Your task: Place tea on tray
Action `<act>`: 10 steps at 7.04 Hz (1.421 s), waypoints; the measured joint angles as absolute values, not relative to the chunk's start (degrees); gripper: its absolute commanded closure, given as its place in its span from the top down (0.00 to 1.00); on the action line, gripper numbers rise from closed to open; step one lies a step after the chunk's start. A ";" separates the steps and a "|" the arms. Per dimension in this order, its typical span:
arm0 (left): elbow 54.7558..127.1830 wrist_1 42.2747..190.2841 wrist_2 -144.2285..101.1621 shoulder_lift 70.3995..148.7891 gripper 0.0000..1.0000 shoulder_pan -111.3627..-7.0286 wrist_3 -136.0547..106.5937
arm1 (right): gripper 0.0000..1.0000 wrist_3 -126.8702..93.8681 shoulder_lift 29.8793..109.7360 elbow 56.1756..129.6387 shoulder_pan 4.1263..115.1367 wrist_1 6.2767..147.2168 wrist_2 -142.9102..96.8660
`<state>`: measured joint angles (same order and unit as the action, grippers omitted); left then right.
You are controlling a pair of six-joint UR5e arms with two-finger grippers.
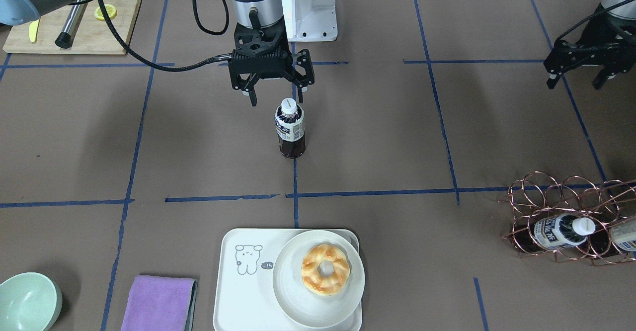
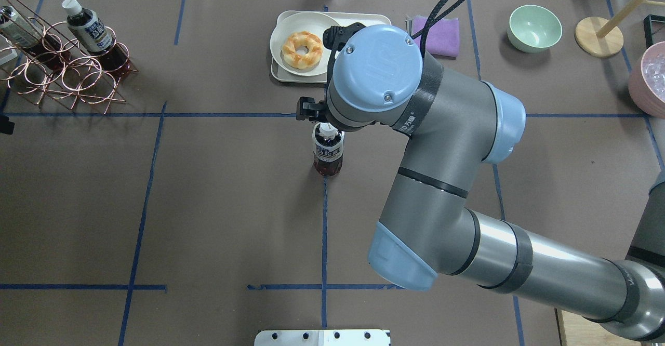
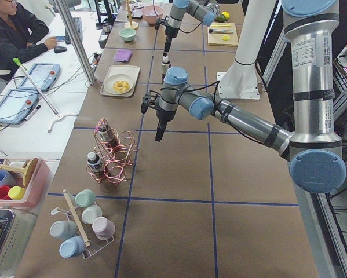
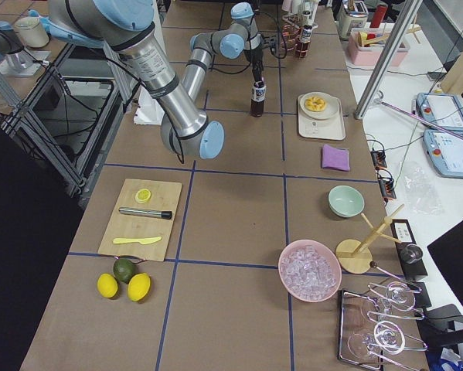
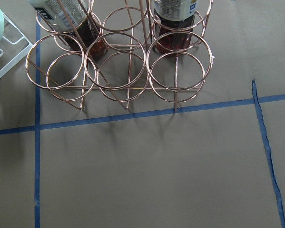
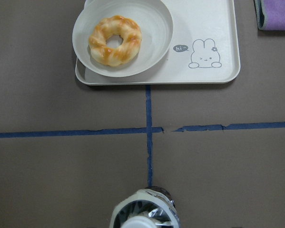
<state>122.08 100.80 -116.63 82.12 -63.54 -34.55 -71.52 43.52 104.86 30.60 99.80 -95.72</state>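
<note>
My right pincer (image 1: 278,94) hangs with its jaws spread wide and nothing between them. It sits just above the bottle of tea (image 1: 289,129), a little to the side of it away from the tray (image 1: 233,281), and the fingers (image 1: 253,100) do not touch the cap. The tea stands upright on the brown table, well apart from the tray on my side of it. It sits on a blue tape line that runs toward the tray's near edge. My right wrist camera shows the white cap (image 6: 144,221) at the bottom of its view and the tray (image 6: 204,71) at the top, with a crossing of blue tape between them. A round white plate (image 1: 288,296) with a doughnut (image 1: 325,269) fills the half of the tray toward my left, and the half with the little drawn animal is bare. A folded purple cloth (image 1: 159,303) lies just beside the tray on my right, with a pale green bowl (image 1: 27,303) beyond it. Well off from the tray on my left stands a copper wire rack (image 1: 561,206) holding more bottles. My left pincer (image 1: 575,82) hovers near that rack, its jaws apart and holding nothing.
</note>
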 measured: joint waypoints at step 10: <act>121.12 101.01 -116.46 81.97 1.00 -64.50 -33.33 | 0.05 -71.24 41.28 101.75 29.33 101.25 -95.62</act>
<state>121.12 101.01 -116.46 81.97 -64.50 -33.33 -71.24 41.28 101.75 29.33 101.25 -95.62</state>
